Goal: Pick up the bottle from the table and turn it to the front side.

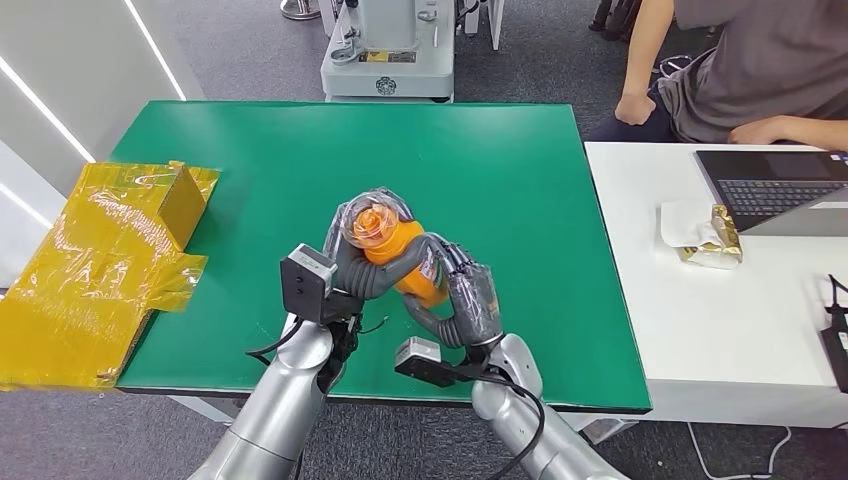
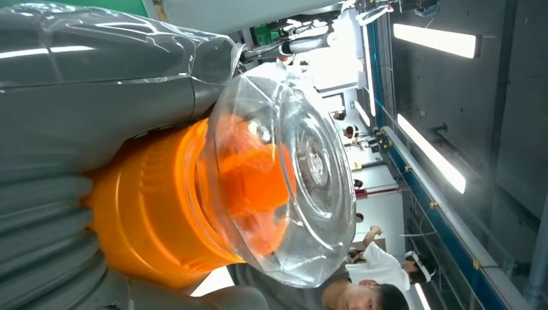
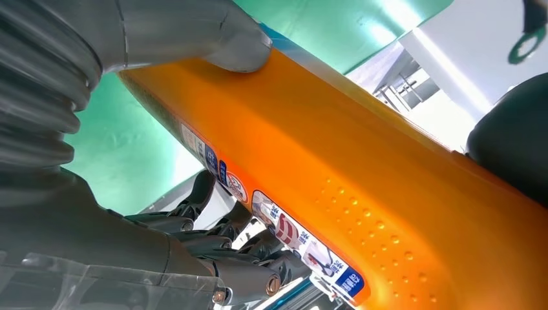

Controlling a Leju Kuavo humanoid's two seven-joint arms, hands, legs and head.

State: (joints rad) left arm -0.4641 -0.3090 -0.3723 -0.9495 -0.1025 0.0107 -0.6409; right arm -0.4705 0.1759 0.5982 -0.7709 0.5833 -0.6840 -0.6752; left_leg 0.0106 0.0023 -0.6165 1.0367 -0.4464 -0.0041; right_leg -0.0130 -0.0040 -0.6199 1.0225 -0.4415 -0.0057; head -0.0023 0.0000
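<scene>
An orange bottle [image 1: 410, 262] with a clear domed cap [image 1: 368, 226] is held above the green table [image 1: 500, 170], tilted with its cap end up. My left hand [image 1: 355, 268] grips its upper part near the cap, and my right hand [image 1: 462, 300] holds its lower body. In the left wrist view the clear cap [image 2: 291, 174] and orange neck [image 2: 155, 200] sit against my left hand's grey cover [image 2: 77, 97]. The right wrist view looks along the bottle's orange side [image 3: 362, 174], with a label strip [image 3: 284, 232] on its edge and my right hand's thumb [image 3: 213, 39] pressed on it.
Crumpled yellow wrapping and a small box [image 1: 110, 260] lie over the table's left edge. A white table [image 1: 720, 330] on the right carries a laptop [image 1: 780, 190] and a gold packet [image 1: 712, 238]. A person [image 1: 720, 70] sits behind it. A grey machine base [image 1: 390, 60] stands beyond the green table.
</scene>
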